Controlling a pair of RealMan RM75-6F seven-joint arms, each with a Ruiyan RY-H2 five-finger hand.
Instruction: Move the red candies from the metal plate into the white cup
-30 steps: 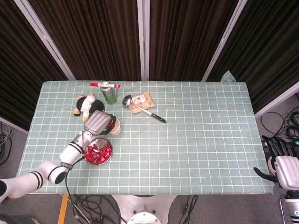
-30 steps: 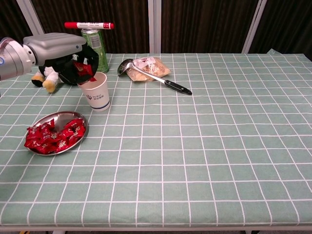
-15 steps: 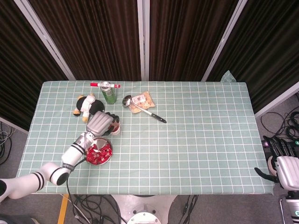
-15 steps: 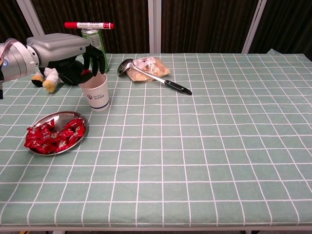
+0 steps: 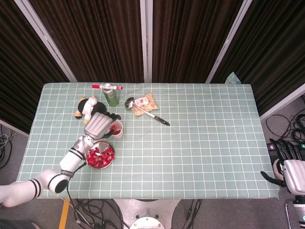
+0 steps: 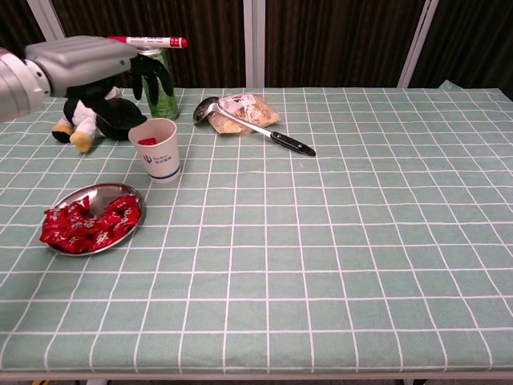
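The white cup (image 6: 158, 152) stands left of the table's middle, and a red candy (image 6: 147, 141) shows inside its rim. Just in front of it, nearer the table's front edge, the metal plate (image 6: 98, 191) holds a heap of red candies (image 6: 84, 224). My left hand (image 6: 96, 61) hovers above and behind the cup, fingers (image 6: 150, 77) spread, holding nothing. From the head view the left hand (image 5: 99, 125) sits just left of the cup (image 5: 117, 129) and above the plate (image 5: 111, 158). My right hand (image 5: 289, 171) hangs off the table's right end, fingers apart, empty.
A black-and-white plush toy (image 6: 90, 120) lies behind the cup. A green can (image 6: 162, 84) with a red marker (image 6: 148, 41) on top stands at the back. A metal spoon (image 6: 250, 128) rests across a snack packet (image 6: 248, 107) to the right.
My left hand let a red candy drop into the cup, opened its fingers, then lifted up and back to the left. The right hand stayed put.
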